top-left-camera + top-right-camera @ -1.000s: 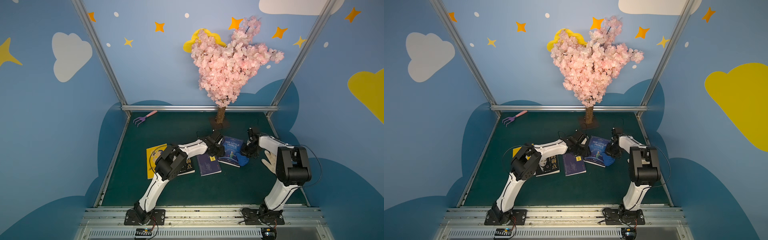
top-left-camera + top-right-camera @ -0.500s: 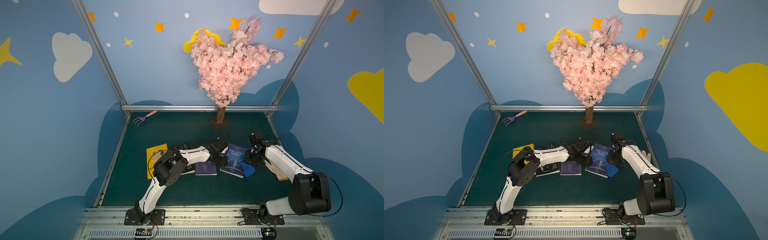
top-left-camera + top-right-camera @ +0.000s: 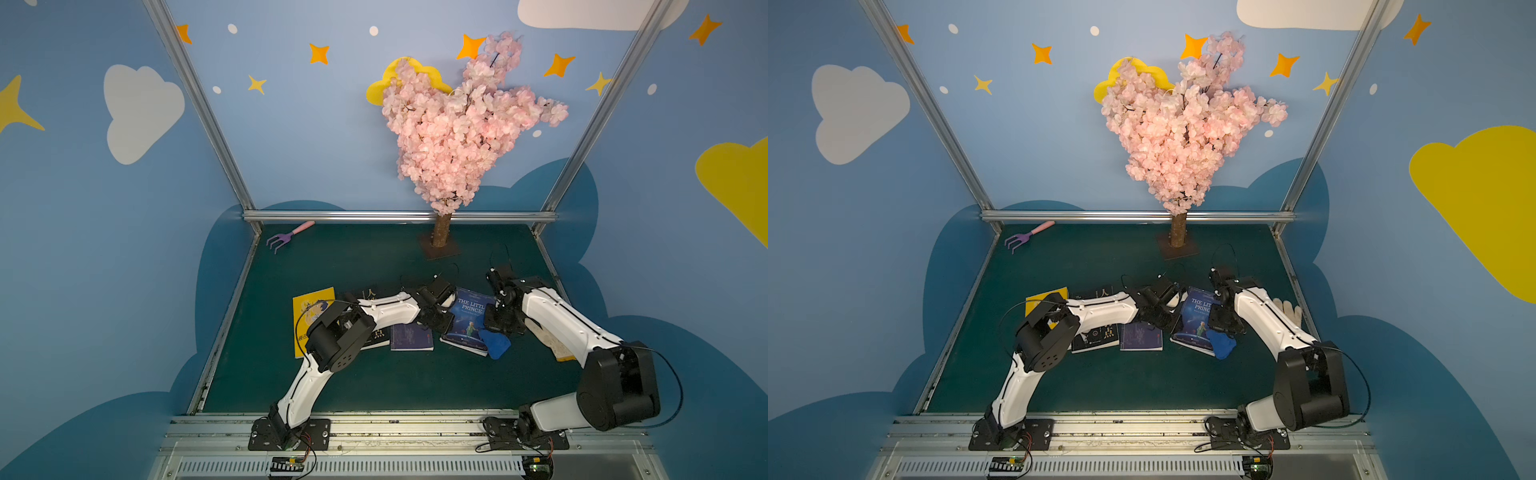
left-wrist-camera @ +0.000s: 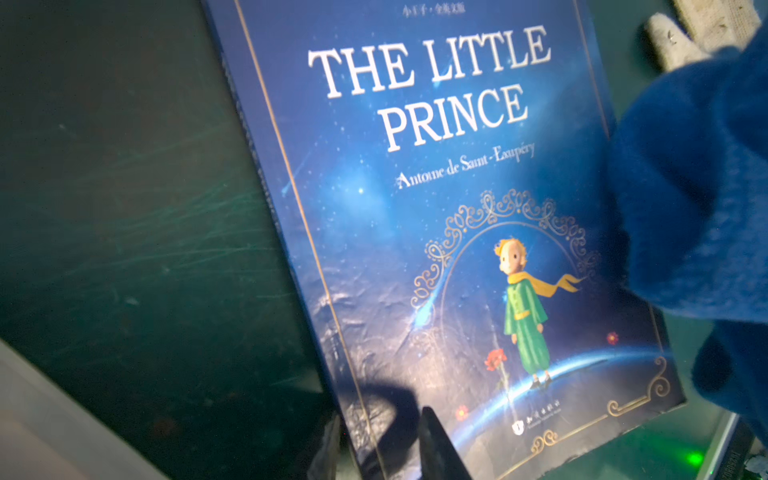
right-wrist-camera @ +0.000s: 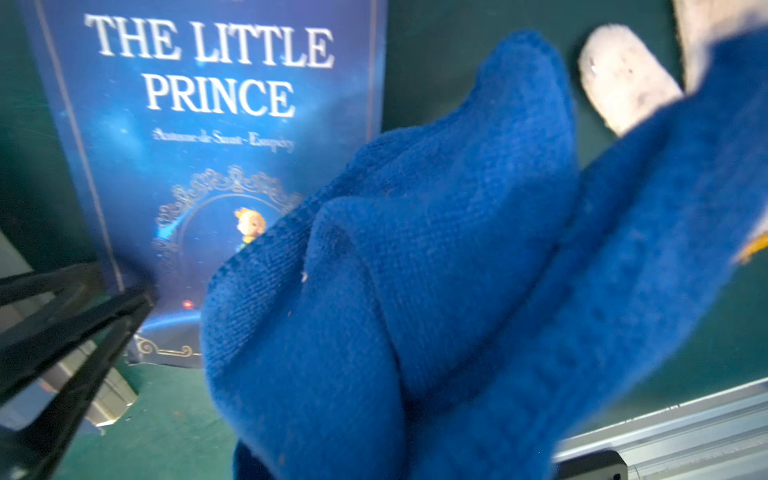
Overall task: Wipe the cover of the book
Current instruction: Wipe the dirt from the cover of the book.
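Cloth [image 3: 494, 343] on book [image 3: 465, 322] near-right corner, three other books [image 3: 411, 336] to its left, tree [image 3: 441, 230] behind.

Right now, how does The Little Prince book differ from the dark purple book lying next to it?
The Little Prince book is larger than the dark purple book. Its cover is bright blue with a big white title; the dark purple book's shows only faint marks. In both top views the blue cloth overlaps The Little Prince book's corner, not the dark purple book. Both lie closed on the green table.
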`<act>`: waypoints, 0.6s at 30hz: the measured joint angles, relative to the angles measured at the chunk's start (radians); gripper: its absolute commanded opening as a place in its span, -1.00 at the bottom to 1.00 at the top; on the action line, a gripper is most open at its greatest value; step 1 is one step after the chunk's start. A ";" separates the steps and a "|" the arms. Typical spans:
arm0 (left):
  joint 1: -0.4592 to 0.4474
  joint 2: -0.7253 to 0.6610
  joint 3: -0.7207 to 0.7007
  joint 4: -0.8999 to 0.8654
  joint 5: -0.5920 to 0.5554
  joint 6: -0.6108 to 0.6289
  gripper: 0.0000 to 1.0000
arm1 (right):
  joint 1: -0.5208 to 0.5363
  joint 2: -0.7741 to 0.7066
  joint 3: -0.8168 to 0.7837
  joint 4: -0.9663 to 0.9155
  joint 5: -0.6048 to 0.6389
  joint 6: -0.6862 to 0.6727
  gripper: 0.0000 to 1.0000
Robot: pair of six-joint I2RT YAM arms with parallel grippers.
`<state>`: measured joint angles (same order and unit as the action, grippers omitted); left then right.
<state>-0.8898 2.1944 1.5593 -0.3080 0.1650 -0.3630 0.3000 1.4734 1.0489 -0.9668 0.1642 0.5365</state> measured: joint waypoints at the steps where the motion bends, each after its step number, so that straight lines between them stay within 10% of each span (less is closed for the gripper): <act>1: 0.000 0.000 0.000 0.000 0.000 0.000 -0.32 | 0.003 0.026 0.019 0.004 -0.001 -0.002 -1.00; 18: 0.013 0.000 -0.005 0.002 0.026 -0.009 -0.44 | -0.080 0.516 0.375 -0.014 -0.076 -0.048 -1.00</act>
<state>-0.8772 2.1941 1.5539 -0.3058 0.1909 -0.3717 0.2195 1.9892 1.4242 -0.9806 0.0879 0.4885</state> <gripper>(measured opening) 0.280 0.118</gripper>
